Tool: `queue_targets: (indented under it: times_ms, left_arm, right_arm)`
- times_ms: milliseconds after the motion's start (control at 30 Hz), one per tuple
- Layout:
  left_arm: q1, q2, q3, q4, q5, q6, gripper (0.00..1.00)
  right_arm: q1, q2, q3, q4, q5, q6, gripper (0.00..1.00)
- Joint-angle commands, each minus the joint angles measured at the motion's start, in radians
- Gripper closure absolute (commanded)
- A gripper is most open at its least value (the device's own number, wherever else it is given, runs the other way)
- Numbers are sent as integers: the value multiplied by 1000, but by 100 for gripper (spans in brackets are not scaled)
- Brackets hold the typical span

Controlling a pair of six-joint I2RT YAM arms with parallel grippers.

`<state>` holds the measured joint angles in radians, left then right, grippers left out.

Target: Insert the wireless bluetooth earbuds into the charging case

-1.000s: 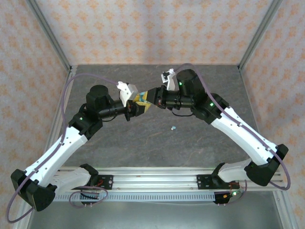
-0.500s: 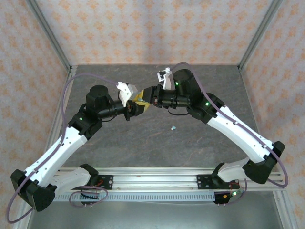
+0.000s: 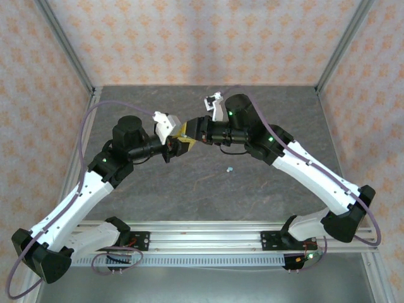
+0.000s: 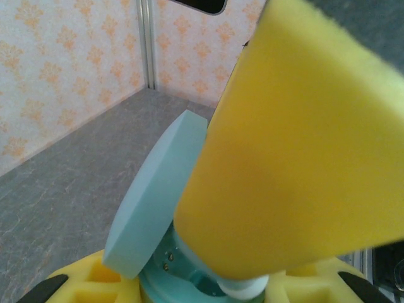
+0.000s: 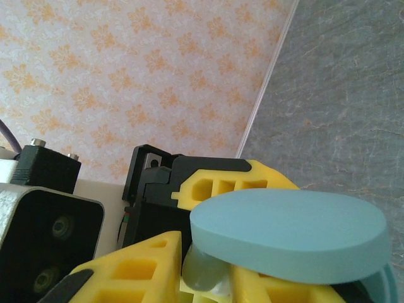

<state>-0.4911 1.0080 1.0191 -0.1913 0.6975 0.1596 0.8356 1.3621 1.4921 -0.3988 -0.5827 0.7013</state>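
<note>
Left pincer (image 3: 177, 146) clamped the open teal charging case (image 4: 158, 202); right pincer (image 3: 191, 134) flanked a pale earbud (image 5: 203, 270), grip unclear. A spare earbud (image 3: 230, 169) lay on the worktop (image 3: 189, 189) at the case's 4 o'clock.

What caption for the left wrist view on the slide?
Left gripper holds the open teal case, lid up; the right gripper's yellow finger dips into it, a pale earbud at its tip.

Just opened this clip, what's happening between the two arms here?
The left gripper holds a teal charging case up above the table, lid open. The right gripper presses a pale earbud down into it; whether its jaws grip the bud is unclear. Another tiny pale piece, probably an earbud, lies loose on the table.
</note>
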Motion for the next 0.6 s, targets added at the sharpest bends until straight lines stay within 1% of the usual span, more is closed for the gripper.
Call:
queue_targets:
  times_ms: [0, 100, 167, 333, 433, 567]
  left_arm:
    - [-14, -34, 16, 51, 33, 23, 100]
    - [-14, -37, 16, 49, 34, 26, 100]
    - [-14, -40, 16, 42, 33, 29, 100]
    - [-14, -45, 16, 24, 34, 43, 100]
    - [-14, -46, 16, 7, 30, 56, 100]
    - [-4, -41, 21, -22, 21, 71, 100]
  right_arm:
    - [6, 14, -21, -27, 58, -35, 73]
    - [8, 13, -22, -34, 68, -39, 70]
    - [8, 13, -22, -38, 73, -42, 70]
    - [10, 17, -11, -61, 79, -49, 74]
    - [10, 14, -2, -74, 88, -54, 74]
    - [8, -1, 25, -104, 132, -65, 73]
